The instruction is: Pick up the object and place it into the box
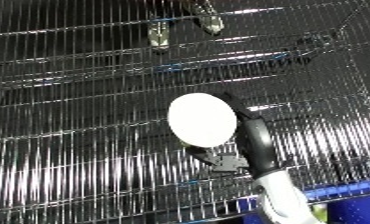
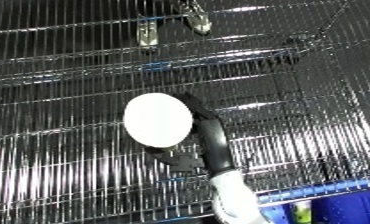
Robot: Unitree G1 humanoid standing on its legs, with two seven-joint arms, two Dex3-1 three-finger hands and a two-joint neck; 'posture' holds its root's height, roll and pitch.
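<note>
— Any container in sight?
— Only a blue bin [image 2: 346,207], glimpsed at the lower right through the wire. Contents too hidden to tell.
— And the object?
— Outside the bin, up and to its left. A white disc [image 1: 202,120], held above the wire shelf [image 1: 75,165], near the middle of the view.
— Shape and surface?
— Round to slightly oval, smooth, flat-faced, plain matt white, no markings. Facing the camera almost squarely.
— The shelf?
— Thin bright metal rods, closely spaced, glinting in streaks. More wire tiers visible below, dark between the rods.
— Which hand?
— The right hand [image 1: 257,140], black, on a white and silver forearm [image 1: 284,195] rising from the lower edge.
— Released or grasping?
— Grasping. Fingers [image 1: 239,107] curled round the disc's right rim, from top to bottom. Thumb [image 1: 221,162] tucked just under the lower edge. Disc's left side bare.
— Touching the shelf?
— Cannot tell; no clear contact between disc and rods.
— The left hand?
— Nowhere in either view.
</note>
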